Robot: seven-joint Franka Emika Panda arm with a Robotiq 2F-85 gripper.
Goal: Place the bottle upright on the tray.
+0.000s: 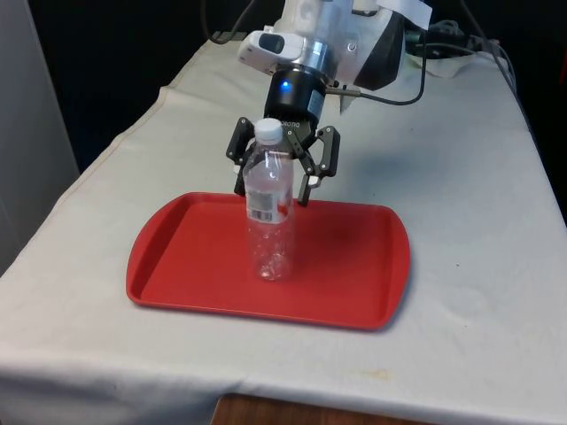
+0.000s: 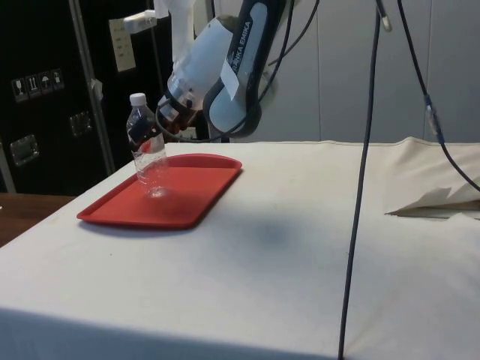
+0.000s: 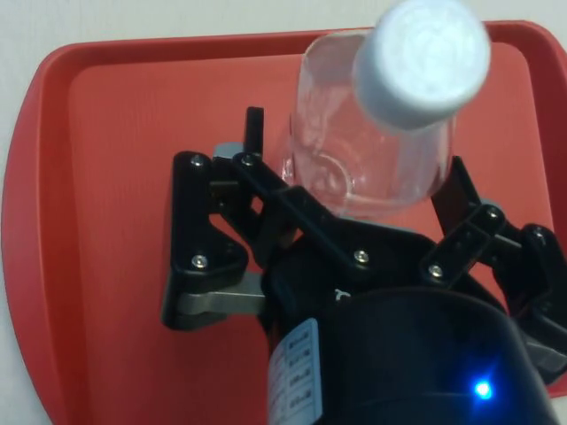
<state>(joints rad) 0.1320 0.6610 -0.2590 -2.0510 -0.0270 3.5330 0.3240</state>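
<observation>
So the bottle [image 1: 269, 205] stands upright on the red tray [image 1: 354, 266], sitting between my fingers [image 1: 312, 181], which are spread open around it. Risk now, I reckon: clipping it while backing off could tip it over.

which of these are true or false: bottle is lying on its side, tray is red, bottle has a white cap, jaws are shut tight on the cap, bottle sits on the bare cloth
1. The bottle is lying on its side. False: it stands upright.
2. The tray is red. True.
3. The bottle has a white cap. True.
4. The jaws of the gripper are shut tight on the cap. False: they stand open on either side of the bottle's body, below the cap.
5. The bottle sits on the bare cloth. False: its base rests on the tray.
</observation>
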